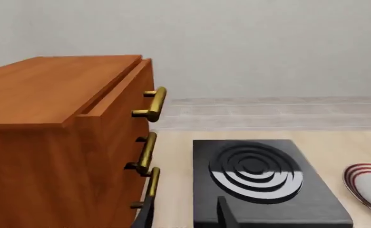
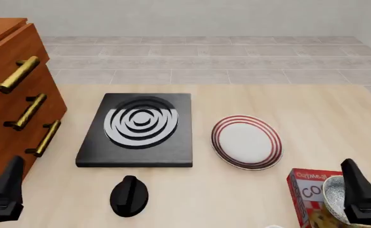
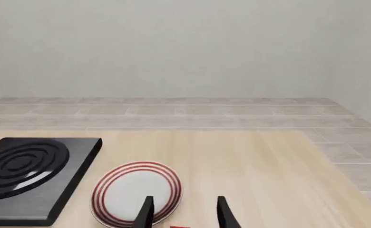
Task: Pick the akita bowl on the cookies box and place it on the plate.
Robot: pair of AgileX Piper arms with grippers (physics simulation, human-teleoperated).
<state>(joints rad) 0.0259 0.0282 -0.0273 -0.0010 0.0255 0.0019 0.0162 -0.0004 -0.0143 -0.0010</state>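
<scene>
- Two dark grippers sit low at the near edge of the front view: the left gripper [image 2: 1,197] beside the cabinet, the right gripper [image 2: 369,194] at the red box.
- Left gripper's fingers [image 1: 225,213] stand spread apart in its wrist view, with nothing between them.
- Right gripper's fingers [image 3: 146,211] are likewise parted in its own view, holding nothing; they point toward the plate.
- Small round deep akita bowl [image 2: 335,195], speckled dark blue-grey and white inside with a pale rim, rests on top of the cookies box, partly hidden behind the right gripper. What it holds cannot be told.
- Red rectangular cardboard cookies box [image 2: 307,190] with a white lettered panel lies flat at the near right of the table, near the plate but apart from it.
- Round white plate [image 2: 246,141] with concentric red rings at its rim lies flat, glossy and bare, just right of the stove.
- Black square stove [image 2: 139,129], smooth and shiny, carries raised grey-white rings on its top.
- Black rounded knob [image 2: 129,195] with a ridge across it lies near the stove, on its near side.
- Orange-brown wooden cabinet [image 2: 11,95] stands at the left, its three brass bar handles [image 2: 30,111] stacked down its front.
- Pale wood-grain table [image 2: 318,118] carries all of these; grey tiled floor lies beyond.
</scene>
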